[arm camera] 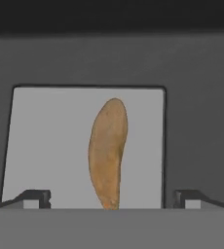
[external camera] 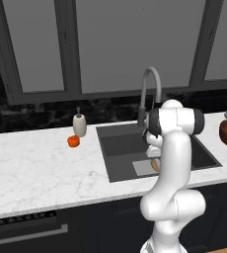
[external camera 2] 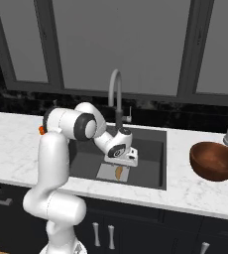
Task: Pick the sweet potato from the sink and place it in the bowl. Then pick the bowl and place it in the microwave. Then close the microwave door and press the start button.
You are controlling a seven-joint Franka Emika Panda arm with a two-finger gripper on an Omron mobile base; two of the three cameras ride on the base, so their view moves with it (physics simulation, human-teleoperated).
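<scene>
Hand view: fingers [arm camera: 111, 199] spread wide, straddling sweet potato [arm camera: 107, 152]; apparently untouched.

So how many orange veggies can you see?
2: the sweet potato lies on the light patch in the sink; a small round orange one sits on the counter by the soap bottle.

Bowl [external camera 2: 214, 161] on marble counter [external camera: 31, 163]

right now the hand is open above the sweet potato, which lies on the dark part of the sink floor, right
Not quite. The hand is open above the sweet potato, but the potato lies on the lighter square patch at the bottom of the sink, as the hand view shows.
</scene>
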